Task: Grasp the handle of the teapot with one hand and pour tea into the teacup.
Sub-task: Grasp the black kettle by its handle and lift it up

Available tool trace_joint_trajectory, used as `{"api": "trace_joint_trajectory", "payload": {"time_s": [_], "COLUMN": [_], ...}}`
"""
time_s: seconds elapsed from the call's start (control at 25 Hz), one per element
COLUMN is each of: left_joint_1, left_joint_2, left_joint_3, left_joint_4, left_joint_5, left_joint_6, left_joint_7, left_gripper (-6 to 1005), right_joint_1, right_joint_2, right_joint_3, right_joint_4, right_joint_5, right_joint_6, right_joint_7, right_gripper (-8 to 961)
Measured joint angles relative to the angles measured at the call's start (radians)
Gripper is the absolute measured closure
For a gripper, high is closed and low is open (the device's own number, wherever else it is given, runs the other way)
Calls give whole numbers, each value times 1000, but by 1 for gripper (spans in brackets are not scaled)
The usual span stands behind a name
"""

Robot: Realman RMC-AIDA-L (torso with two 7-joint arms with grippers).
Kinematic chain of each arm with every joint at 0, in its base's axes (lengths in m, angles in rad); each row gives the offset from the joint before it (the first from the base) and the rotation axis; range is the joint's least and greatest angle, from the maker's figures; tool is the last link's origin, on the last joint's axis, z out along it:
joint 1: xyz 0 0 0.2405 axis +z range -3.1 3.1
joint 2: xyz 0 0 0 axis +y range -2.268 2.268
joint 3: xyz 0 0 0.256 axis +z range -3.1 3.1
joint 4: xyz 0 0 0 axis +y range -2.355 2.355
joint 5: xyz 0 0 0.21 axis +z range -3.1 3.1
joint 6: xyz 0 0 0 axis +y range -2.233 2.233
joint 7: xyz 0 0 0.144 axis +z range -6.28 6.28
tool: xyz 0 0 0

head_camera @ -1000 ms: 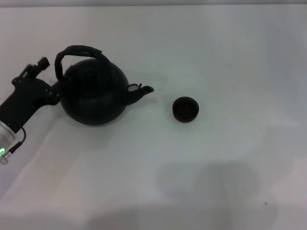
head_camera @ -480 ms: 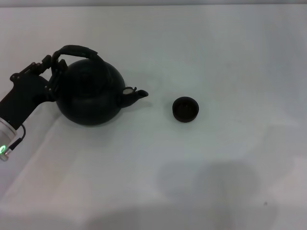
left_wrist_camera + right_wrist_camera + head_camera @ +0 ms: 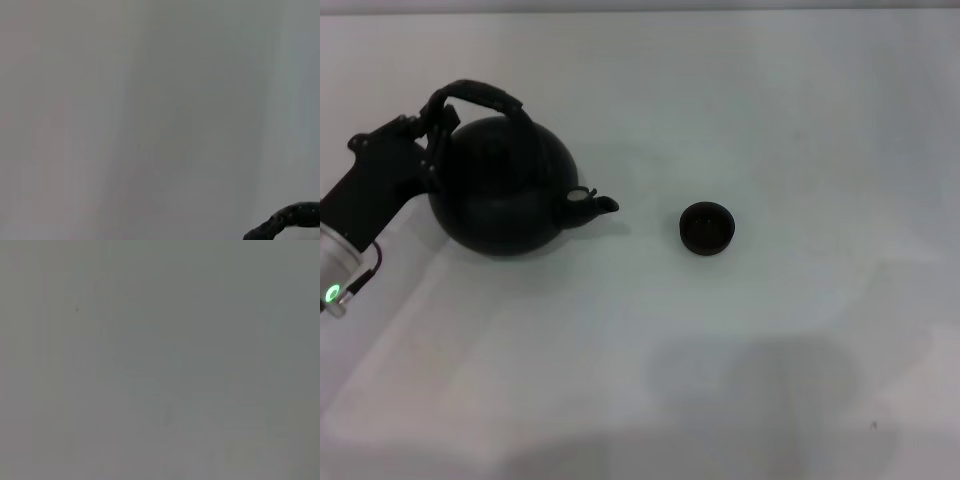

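As the left gripper (image 3: 432, 128) closes in on the near end of the handle (image 3: 475, 96), the teapot (image 3: 500, 190) has slid left and turned: a second ago its spout sat closer to the teacup (image 3: 706, 228), now the gap is wider. Whether the fingers actually clamp the handle I cannot tell; they are dark against dark. Pot's long axis runs left-right, spout (image 3: 590, 204) pointing right toward the cup, tipped slightly down. Pour not begun; likely lifting next. Right gripper out of sight.
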Motion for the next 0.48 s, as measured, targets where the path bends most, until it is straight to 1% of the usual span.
{"api": "trace_joint_trajectory", "payload": {"time_s": [0.24,0.36,0.48], "left_joint_1": [-47,-66,-83], "left_joint_2": [-4,-4,-4], "left_joint_3": [-28,-30,-27], "left_joint_4": [8,29,51], "left_joint_5": [-8,-8,-2], "left_joint_6": [0,0,0], "left_joint_7": [24,91,193], "left_gripper": [872,872,872], "right_joint_1": [1,1,2], "right_joint_2": [1,1,1], "right_joint_3": [14,14,14], "right_joint_4": [2,3,4], "right_joint_5": [0,0,0], "right_joint_6": [-1,-1,-1], "right_joint_7": [0,0,0], "right_gripper": [108,108,108]}}
